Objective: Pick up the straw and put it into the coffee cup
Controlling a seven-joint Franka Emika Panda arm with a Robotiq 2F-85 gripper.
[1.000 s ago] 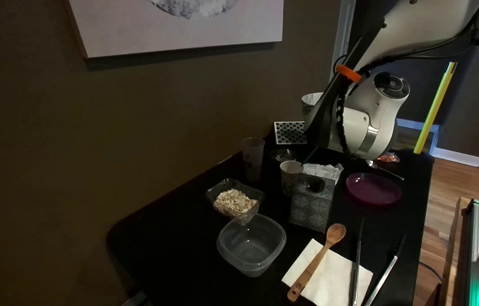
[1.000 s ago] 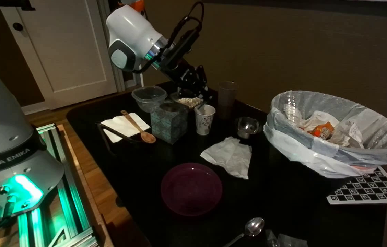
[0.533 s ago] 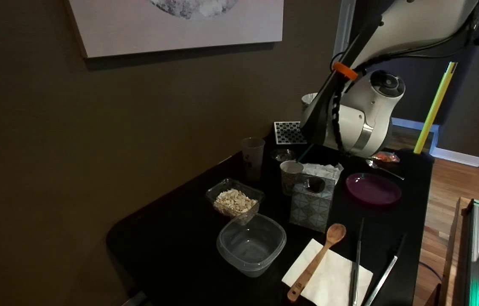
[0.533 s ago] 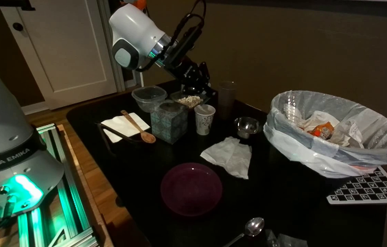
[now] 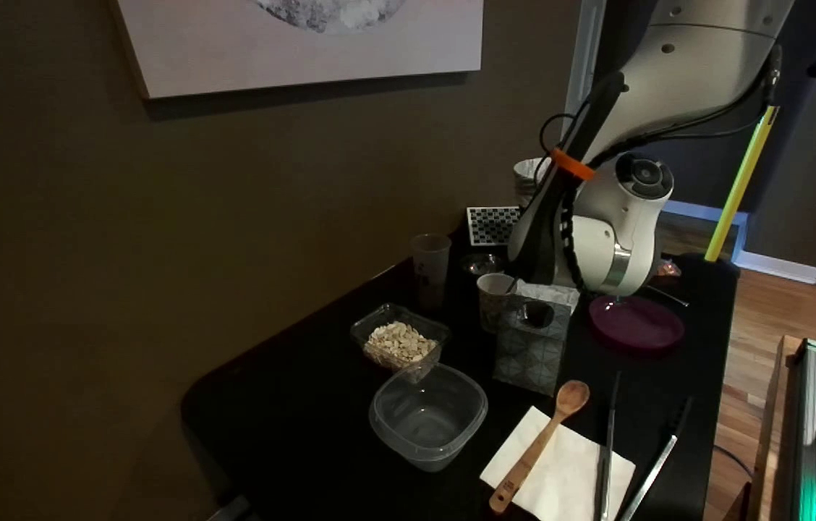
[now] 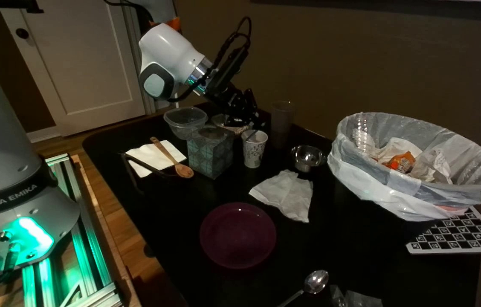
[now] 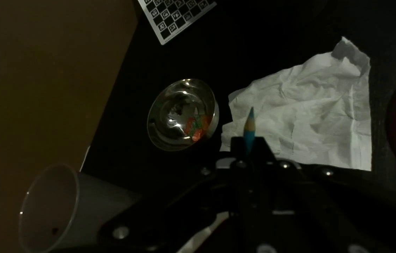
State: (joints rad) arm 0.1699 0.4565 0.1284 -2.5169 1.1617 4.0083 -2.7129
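The coffee cup, a small white patterned paper cup (image 5: 493, 307) (image 6: 254, 153), stands upright in both exterior views. No plain straw shows; my gripper (image 7: 249, 151) is shut on a thin blue pencil-like stick (image 7: 249, 135) with a sharpened tip, which points up in the wrist view. In an exterior view my gripper (image 6: 254, 120) is just above and behind the cup. The stick's lower end (image 5: 512, 285) slants down at the cup's mouth; how deep it reaches is hard to tell. In the wrist view my fingers cover most of the cup.
A tissue box (image 6: 210, 151) stands close beside the cup. A tall clear cup (image 6: 282, 123), a metal bowl (image 6: 307, 158), a container of oats (image 5: 399, 340) and a crumpled napkin (image 6: 285, 194) are near. A purple plate (image 6: 238, 235) and a lined bin (image 6: 372, 183) lie further off.
My gripper rose a little, then came down lower than before. The blue stick's end has dropped to the cup's mouth. The cup has not moved.
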